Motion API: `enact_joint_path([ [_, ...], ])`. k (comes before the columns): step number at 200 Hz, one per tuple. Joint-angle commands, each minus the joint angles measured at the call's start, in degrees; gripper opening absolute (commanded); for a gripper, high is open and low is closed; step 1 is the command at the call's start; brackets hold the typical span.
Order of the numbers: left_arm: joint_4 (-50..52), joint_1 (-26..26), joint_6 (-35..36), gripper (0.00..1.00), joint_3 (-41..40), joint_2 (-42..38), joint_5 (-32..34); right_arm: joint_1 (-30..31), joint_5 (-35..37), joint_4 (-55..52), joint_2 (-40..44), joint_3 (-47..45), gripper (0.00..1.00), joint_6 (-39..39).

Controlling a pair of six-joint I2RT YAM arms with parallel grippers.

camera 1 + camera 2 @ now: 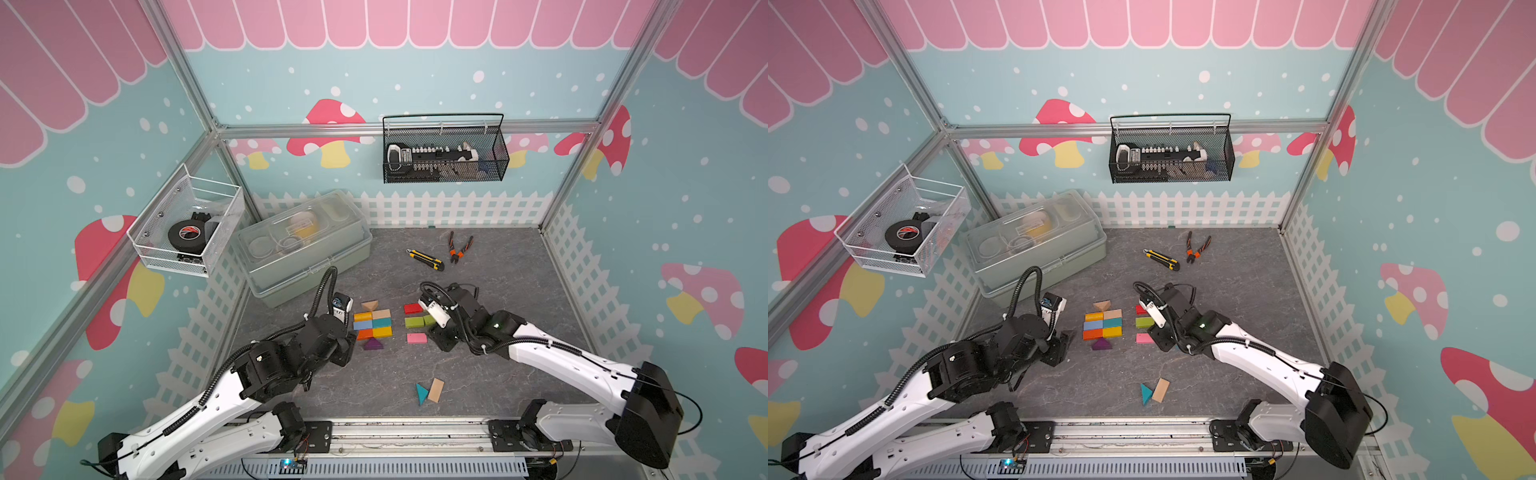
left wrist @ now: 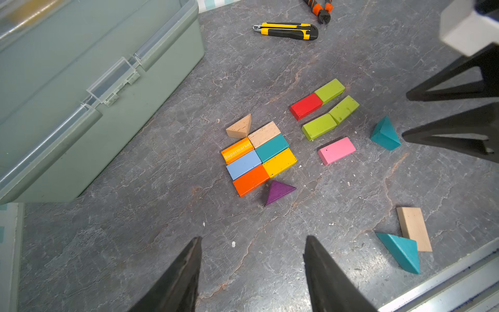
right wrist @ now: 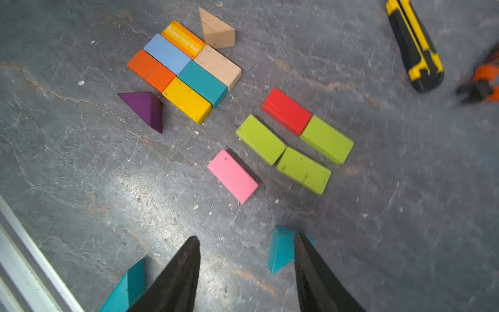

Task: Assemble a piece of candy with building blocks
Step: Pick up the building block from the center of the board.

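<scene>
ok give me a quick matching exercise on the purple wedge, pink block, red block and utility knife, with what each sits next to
Things:
1. purple wedge
2. pink block
3. red block
4. utility knife

Places:
A. end to end with a green block
B. lying alone, near the green blocks
C. beside the pliers
D. at the orange and yellow end of the block grid

Pairs: 1-D, 2-B, 3-A, 4-C
</scene>
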State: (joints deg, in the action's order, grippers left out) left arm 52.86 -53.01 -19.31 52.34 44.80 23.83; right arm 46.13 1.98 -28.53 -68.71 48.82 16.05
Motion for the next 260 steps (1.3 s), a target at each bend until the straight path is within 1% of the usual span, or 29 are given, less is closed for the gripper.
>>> enact_joint_path([
  [1, -0.6, -0.2, -1.1, 0.6, -0.9, -1.4, -0.5, 0.2, 0.7, -4.9, 3.0, -2.5, 0.56, 19.9],
  [17, -0.7, -0.2, -1.0, 0.6, -1.1, -1.6, -0.8, 0.4, -3.3, -4.9, 5.2, -6.0, 0.57, 26.2],
  [29, -0.7, -0.2, -1.1, 0.6, -1.0, -1.5, -0.8, 1.3, -4.5, -3.7, 7.1, -9.6, 0.58, 32.5],
  [50, -0.6, -0.1, -0.9, 0.61, -0.9, -1.0, -1.2, 3.0, -5.7, -2.1, 9.8, -14.9, 0.63, 40.5],
  [81, -0.7, -0.2, -0.8, 0.61, -0.9, -0.8, -1.5, 4.9, -6.0, -3.4, 8.8, -17.3, 0.65, 45.7],
  [101, -0.7, -0.2, -0.8, 0.61, -0.9, -0.5, -1.3, 6.6, -7.2, -1.6, 6.5, -18.3, 0.65, 49.3],
  [138, -0.7, -0.2, -0.8, 0.61, -0.9, -0.6, -1.4, 8.2, -8.9, -0.6, -1.4, -15.6, 0.63, 50.8],
  [141, -0.7, -0.2, -0.8, 0.61, -0.9, -0.6, -1.5, 8.4, -9.0, -0.6, -2.0, -15.2, 0.63, 52.2],
  [166, -0.7, -0.2, -0.7, 0.61, -0.9, -0.3, -1.9, 10.8, -9.2, -0.5, -7.2, -13.1, 0.61, 54.2],
  [216, -0.7, -0.2, -0.8, 0.61, -0.9, -0.1, -1.8, 13.8, -9.3, 1.2, -13.0, -10.7, 0.6, 55.6],
  [260, -0.7, -0.2, -0.7, 0.61, -0.9, -0.2, -1.9, 16.0, -7.1, -7.4, -16.9, -5.8, 0.6, 52.1],
])
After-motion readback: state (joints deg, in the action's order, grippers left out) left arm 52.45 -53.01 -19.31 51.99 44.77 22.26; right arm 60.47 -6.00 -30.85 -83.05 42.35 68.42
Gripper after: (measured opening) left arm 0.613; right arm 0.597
